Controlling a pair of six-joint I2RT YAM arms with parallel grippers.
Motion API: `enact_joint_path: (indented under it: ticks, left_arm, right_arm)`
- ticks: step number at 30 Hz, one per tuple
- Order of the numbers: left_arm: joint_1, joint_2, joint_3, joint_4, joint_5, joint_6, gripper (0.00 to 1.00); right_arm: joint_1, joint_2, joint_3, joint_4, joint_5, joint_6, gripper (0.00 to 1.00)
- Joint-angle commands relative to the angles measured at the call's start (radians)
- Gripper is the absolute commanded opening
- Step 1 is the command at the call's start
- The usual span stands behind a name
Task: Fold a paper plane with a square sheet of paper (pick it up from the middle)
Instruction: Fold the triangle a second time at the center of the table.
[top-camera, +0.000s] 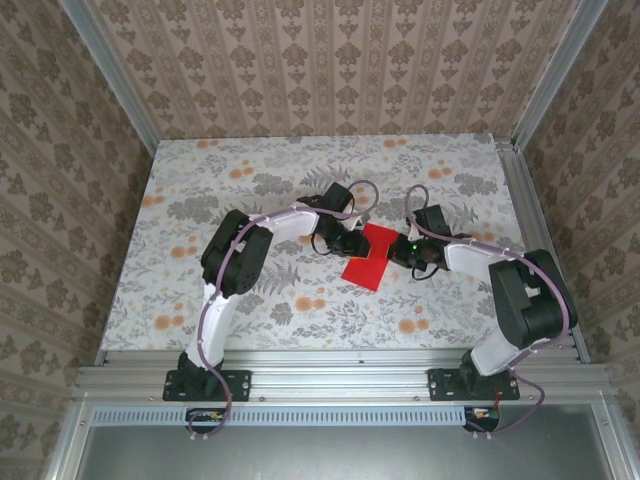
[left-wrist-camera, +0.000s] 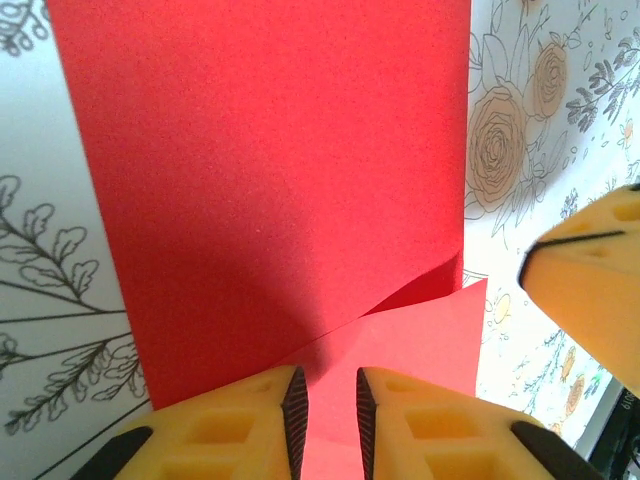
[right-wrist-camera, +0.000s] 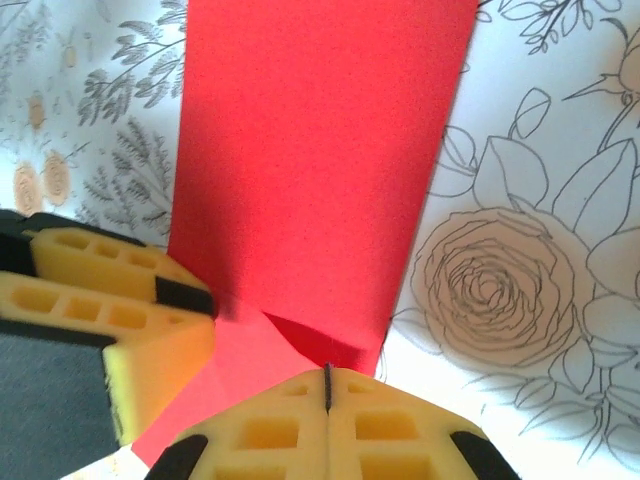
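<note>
Your table (top-camera: 200, 190) is covered edge to edge in a pale print of grey foliage and small orange flowers. One thing lies directly on it: the red sheet of paper (top-camera: 362, 270), near the middle. It rests mostly flat and matte. One part overlaps another along a slanted edge, and there a slightly raised fold throws a dark shadow.

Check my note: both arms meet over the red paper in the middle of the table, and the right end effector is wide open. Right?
Not quite. The right end effector is shut, not wide open: the right wrist view shows its yellow fingers pressed together at the edge of the red paper. The rest of the note stands.
</note>
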Motion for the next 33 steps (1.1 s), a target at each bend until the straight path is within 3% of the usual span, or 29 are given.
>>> enact_joint_path:
  ticks: [1,9,23,33]
  left_arm:
    - [0.009,-0.002,0.001,-0.089,-0.051,-0.005,0.28]
    - [0.004,-0.051,0.036,-0.053,-0.009,-0.056,0.34]
    - [0.016,-0.179,0.013,-0.118,-0.083,-0.012,0.46]
    - [0.032,-0.293,-0.121,-0.125,-0.128,0.014,0.5]
  right_arm:
    - [-0.003,-0.041,-0.04,0.0,-0.036,0.014,0.11]
    - [-0.002,-0.055,-0.113,0.088,-0.118,0.056,0.25]
    - [0.002,0.003,-0.119,0.243,-0.21,0.113,0.31]
    - [0.006,-0.117,-0.2,0.261,-0.212,0.11,0.38]
